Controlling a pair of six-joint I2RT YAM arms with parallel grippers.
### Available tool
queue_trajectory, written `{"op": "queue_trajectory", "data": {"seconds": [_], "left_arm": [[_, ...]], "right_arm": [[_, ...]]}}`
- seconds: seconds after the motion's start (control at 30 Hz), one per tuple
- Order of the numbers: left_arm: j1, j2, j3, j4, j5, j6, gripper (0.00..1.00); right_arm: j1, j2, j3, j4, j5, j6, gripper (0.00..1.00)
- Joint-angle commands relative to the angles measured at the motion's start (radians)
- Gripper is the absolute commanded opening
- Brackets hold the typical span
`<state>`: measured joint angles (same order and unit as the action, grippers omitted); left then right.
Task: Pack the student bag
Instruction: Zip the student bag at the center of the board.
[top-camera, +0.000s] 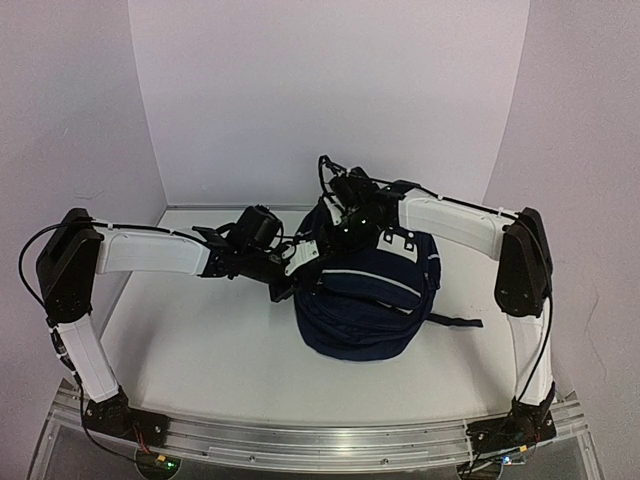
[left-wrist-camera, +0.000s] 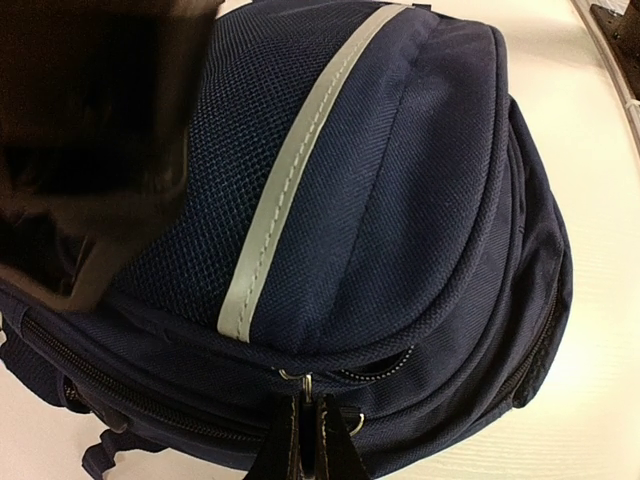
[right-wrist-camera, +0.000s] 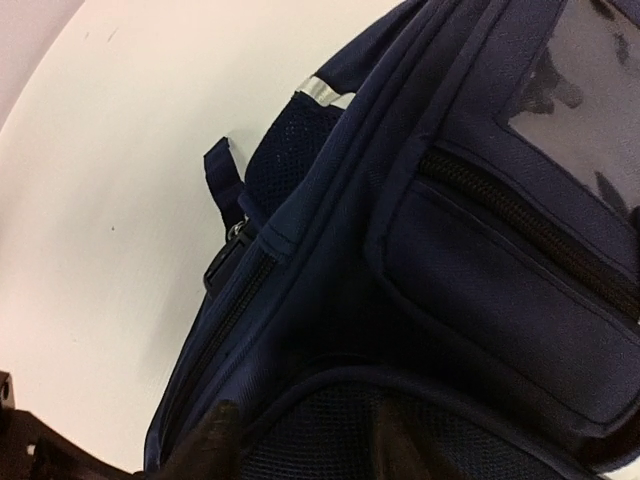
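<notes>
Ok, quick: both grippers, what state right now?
Left gripper: shut, seemingly pinching a zip pull on the student bag.
Right gripper: open, jaws either side of bag fabric, not clamped.

The white table (top-camera: 200, 350) carries the navy student bag (top-camera: 365, 300), which sits toward the far middle. A dark strap (top-camera: 455, 321) trails from the bag's right side onto the tabletop.

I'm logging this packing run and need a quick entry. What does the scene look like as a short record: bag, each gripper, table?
bag: navy backpack with a grey stripe
resting on: white table
left gripper: shut, tips at a metal zip pull on the bag's front; grip on it unclear
right gripper: fingers apart, pressed to the bag's fabric
</notes>
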<state>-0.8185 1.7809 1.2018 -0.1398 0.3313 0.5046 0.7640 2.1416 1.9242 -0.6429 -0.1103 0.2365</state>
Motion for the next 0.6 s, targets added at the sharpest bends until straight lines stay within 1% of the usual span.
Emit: {"op": "queue_trajectory", "data": {"seconds": [0.0, 0.03, 0.07, 0.23, 0.4, 0.47, 0.57], "left_arm": [[-0.032, -0.035, 0.019, -0.055, 0.02, -0.004, 0.0], [-0.039, -0.036, 0.023, -0.063, 0.018, -0.009, 0.0], [-0.048, -0.038, 0.027, -0.07, 0.015, -0.015, 0.0], [-0.122, -0.067, 0.007, -0.071, -0.008, -0.084, 0.0], [-0.206, -0.063, -0.015, 0.004, -0.03, -0.201, 0.0], [-0.224, -0.037, -0.015, 0.047, -0.05, -0.253, 0.0], [-0.217, -0.004, -0.022, 0.083, -0.112, -0.306, 0.0]], "right_arm": [[0.02, 0.067, 0.057, -0.065, 0.022, 0.052, 0.06], [0.019, 0.071, 0.071, -0.064, 0.029, 0.057, 0.01], [0.018, 0.075, 0.083, -0.064, 0.038, 0.06, 0.0], [-0.006, 0.103, 0.152, -0.051, 0.1, 0.097, 0.0], [-0.022, 0.179, 0.233, -0.041, 0.105, 0.123, 0.0], [-0.032, 0.205, 0.26, -0.039, 0.071, 0.129, 0.0], [-0.073, 0.203, 0.29, -0.035, -0.078, 0.122, 0.01]]}}
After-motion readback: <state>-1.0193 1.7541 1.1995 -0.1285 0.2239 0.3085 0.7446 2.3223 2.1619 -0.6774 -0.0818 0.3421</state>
